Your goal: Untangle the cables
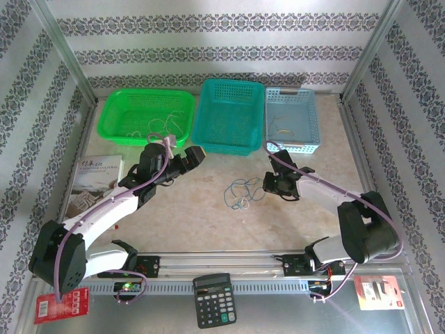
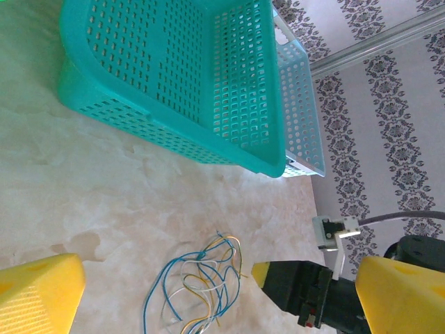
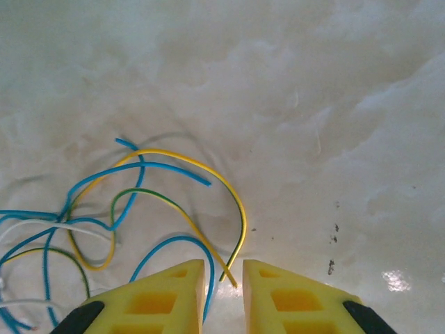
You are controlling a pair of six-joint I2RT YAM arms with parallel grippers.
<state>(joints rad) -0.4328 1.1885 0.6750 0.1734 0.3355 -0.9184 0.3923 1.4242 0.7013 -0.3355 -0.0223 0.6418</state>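
Cables (image 1: 240, 195) loose on tabletop (image 1: 208, 229), btwn both arms. R jaws at tangle's right edge, slightly parted, yellow wire end in the gap, unpinched. L jaws spread wide, short of tangle. Tangle's left part cut off in R wrist view. R arm (image 1: 334, 209) bent inward, low; L arm (image 1: 118, 202) reaches fwd near teal basket (image 1: 229, 115).

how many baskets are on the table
3, in a row along the far side: a green basket on the left, a teal basket in the middle, a light blue basket on the right. None seems hidden.
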